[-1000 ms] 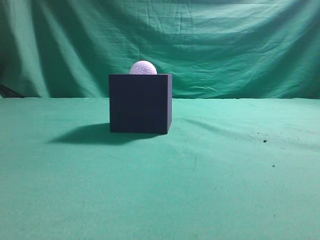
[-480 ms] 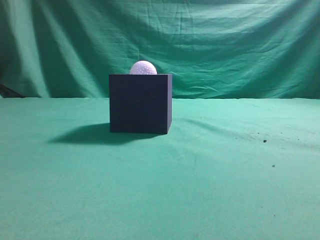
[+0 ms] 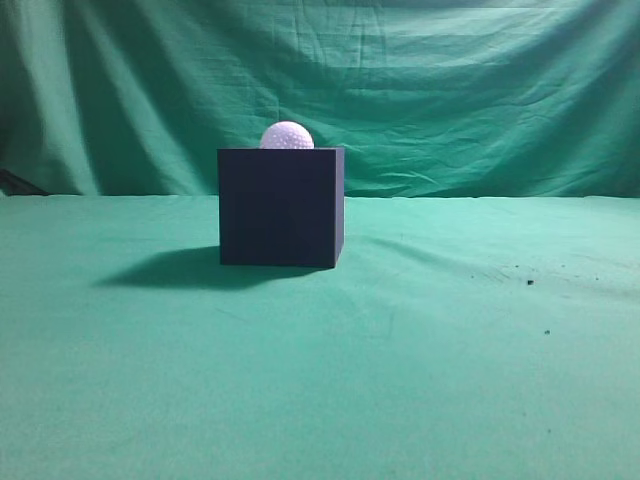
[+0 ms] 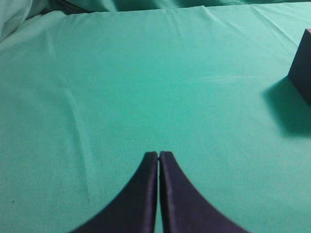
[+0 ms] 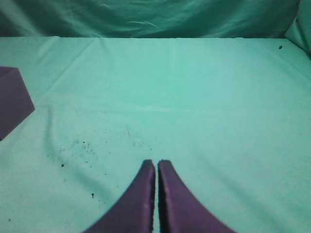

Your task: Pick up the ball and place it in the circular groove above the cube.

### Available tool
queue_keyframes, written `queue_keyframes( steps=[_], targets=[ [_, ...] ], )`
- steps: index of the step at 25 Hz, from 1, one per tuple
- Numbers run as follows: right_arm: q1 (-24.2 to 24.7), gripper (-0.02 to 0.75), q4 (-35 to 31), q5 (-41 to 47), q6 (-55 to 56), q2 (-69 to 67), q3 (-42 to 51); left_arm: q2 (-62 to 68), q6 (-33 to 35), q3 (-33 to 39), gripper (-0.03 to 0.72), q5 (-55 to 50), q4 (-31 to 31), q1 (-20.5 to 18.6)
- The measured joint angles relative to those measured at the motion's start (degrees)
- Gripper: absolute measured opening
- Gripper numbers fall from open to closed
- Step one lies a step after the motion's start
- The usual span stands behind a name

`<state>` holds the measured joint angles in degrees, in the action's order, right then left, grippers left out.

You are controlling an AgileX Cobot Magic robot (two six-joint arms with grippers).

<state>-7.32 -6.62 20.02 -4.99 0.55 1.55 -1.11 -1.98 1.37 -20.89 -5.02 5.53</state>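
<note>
The white dimpled ball (image 3: 286, 136) rests on top of the dark navy cube (image 3: 281, 207) in the exterior view, its lower part sunk below the cube's top edge. No arm shows in that view. The cube's corner shows at the right edge of the left wrist view (image 4: 302, 68) and at the left edge of the right wrist view (image 5: 12, 101). My left gripper (image 4: 159, 154) is shut and empty over bare cloth, well left of the cube. My right gripper (image 5: 156, 162) is shut and empty over bare cloth, well right of the cube.
A green cloth covers the table (image 3: 400, 380) and hangs as a backdrop (image 3: 450, 90). Small dark specks (image 3: 529, 282) lie on the cloth to the right of the cube, and they also show in the right wrist view (image 5: 77, 148).
</note>
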Motion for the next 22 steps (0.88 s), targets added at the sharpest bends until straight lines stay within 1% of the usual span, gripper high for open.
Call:
queue_keyframes(
  steps=[7, 22],
  targets=[
    [0.1, 0.0, 0.0, 1.6, -0.1, 0.0, 0.0, 0.0, 0.0, 0.0, 0.0, 0.0, 0.0, 0.0],
    [0.1, 0.0, 0.0, 1.7, -0.1, 0.0, 0.0, 0.0, 0.0, 0.0, 0.0, 0.0, 0.0, 0.0]
  ],
)
